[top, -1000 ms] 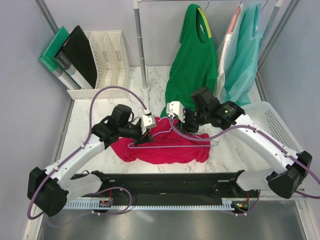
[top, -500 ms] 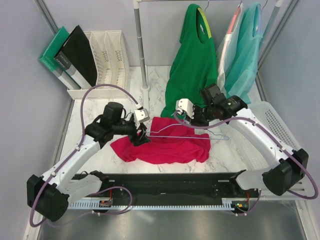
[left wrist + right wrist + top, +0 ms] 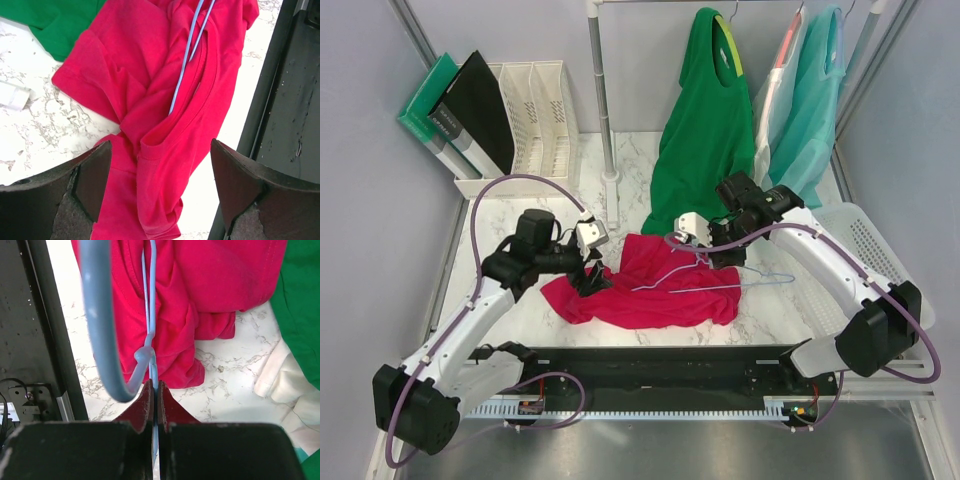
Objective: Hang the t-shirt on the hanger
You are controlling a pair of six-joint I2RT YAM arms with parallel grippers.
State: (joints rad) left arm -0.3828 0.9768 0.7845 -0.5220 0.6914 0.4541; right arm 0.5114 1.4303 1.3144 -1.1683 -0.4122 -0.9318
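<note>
**Hanger lies left to right over the crimson shirt, clamped at its neck**

The hanger (image 3: pixel 94 300) runs with its long axis left to right. Its left tip is inside the t-shirt's collar and its right tip juts past the shirt's right edge, above bare counter (image 3: pixel 775 305). The hook curls at the far side, where the right tool (image 3: pixel 155 402) is pinched together on the thin wire just below it.

The shirt is rumpled in a wide heap near the counter's near edge, collar towards the left. In the left wrist view the wire reaches the collar rim. The left tool (image 3: pixel 591 282) hovers over the shirt's left part with its fingers apart, holding nothing.

A black strip (image 3: pixel 670 365) borders the near side, and the dark green t-shirt (image 3: pixel 705 140) hangs close behind. Marble shows left and right of the shirt.
</note>
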